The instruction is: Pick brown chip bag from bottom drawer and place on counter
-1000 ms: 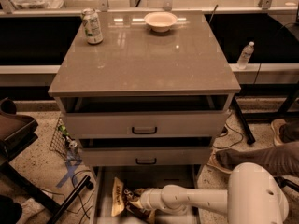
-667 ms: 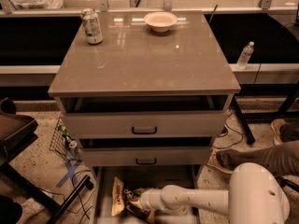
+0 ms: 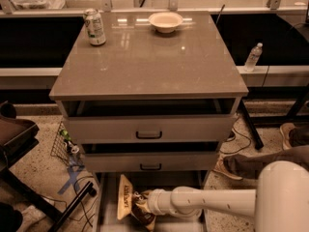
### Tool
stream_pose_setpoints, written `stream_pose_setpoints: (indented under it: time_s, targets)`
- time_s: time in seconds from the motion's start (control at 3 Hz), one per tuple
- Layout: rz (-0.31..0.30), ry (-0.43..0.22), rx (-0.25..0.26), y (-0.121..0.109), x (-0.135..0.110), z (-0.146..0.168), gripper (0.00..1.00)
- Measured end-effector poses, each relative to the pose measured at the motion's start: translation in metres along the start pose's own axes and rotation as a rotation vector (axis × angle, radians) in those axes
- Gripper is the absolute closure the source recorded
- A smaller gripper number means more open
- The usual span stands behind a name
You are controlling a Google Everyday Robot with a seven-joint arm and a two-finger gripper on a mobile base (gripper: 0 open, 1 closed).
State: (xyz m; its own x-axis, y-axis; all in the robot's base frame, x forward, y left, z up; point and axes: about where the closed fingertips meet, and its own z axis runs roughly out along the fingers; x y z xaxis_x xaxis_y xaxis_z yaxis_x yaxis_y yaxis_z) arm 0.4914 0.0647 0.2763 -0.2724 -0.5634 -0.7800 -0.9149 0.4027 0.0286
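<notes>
The brown chip bag (image 3: 126, 203) hangs in my gripper, being lifted from the open bottom drawer (image 3: 107, 211) at the lower edge of the camera view, its tan side with lettering facing left and its dark brown part to the right. My gripper (image 3: 140, 203), on the end of the white arm (image 3: 203, 203) reaching in from the right, is closed on the bag's right side. The counter (image 3: 149, 62) is the glossy grey-brown top of the cabinet above.
A green-and-white can (image 3: 95, 27) and a pale bowl (image 3: 165, 21) stand at the back of the counter. The two upper drawers (image 3: 149, 128) with black handles are slightly open and overhang the bottom drawer. A water bottle (image 3: 253, 57) stands on the right ledge. A person's feet (image 3: 256, 163) are on the floor at right.
</notes>
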Motion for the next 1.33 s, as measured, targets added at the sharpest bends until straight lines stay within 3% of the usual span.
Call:
stream_pose_setpoints:
  time_s: [0.67, 1.0, 1.33]
  targets:
    - [0.059, 0.045, -0.015, 0.016, -0.067, -0.109, 1.00]
    - [0.097, 0.042, 0.032, -0.013, -0.129, -0.197, 1.00]
    - [0.111, 0.006, 0.098, -0.035, -0.169, -0.261, 1.00]
